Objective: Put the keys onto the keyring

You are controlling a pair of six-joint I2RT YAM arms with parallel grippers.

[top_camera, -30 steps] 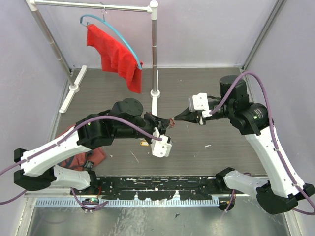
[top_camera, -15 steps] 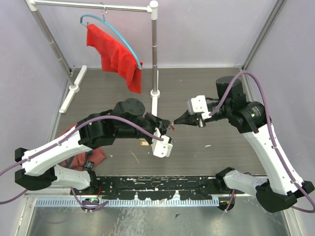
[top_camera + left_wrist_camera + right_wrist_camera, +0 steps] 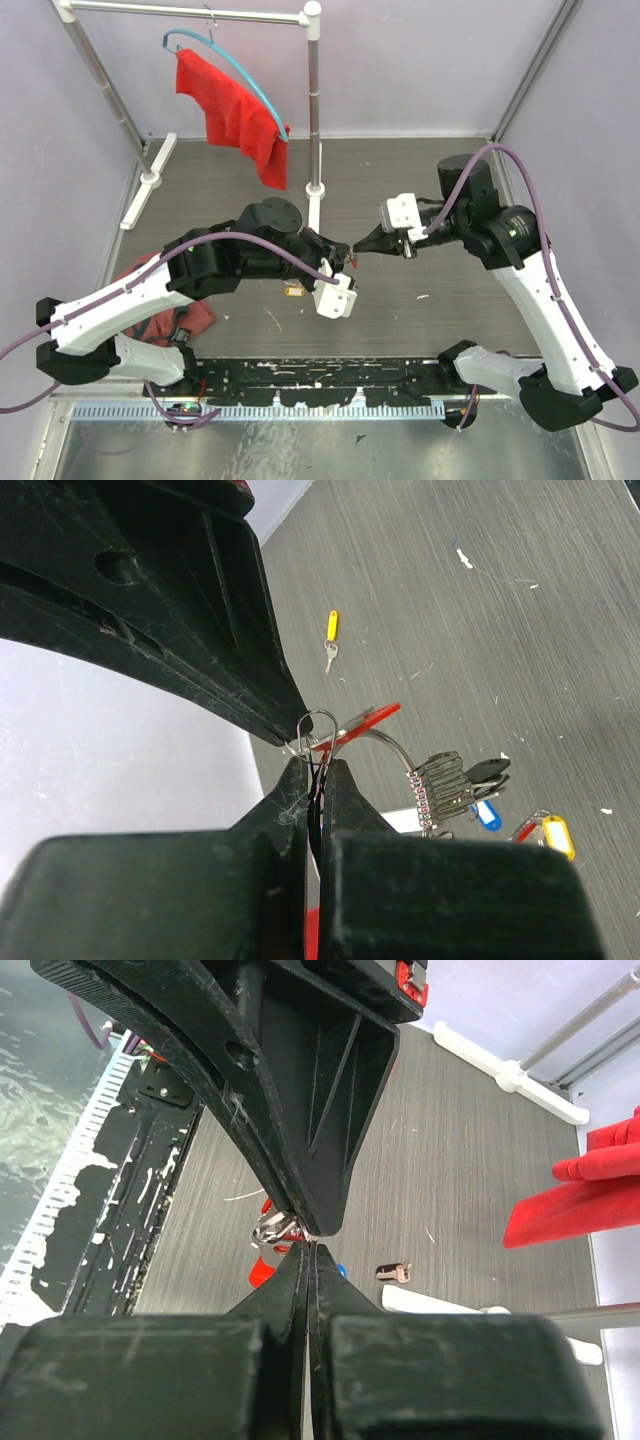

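Keyring clamped in left gripper, right gripper just beside

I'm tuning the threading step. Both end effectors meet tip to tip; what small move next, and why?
Probably ease the right end effector slightly toward the left end effector, with both shut. The wire loop pinched in the left one sits at the right's tip, red tag alongside; threading isn't visibly done.
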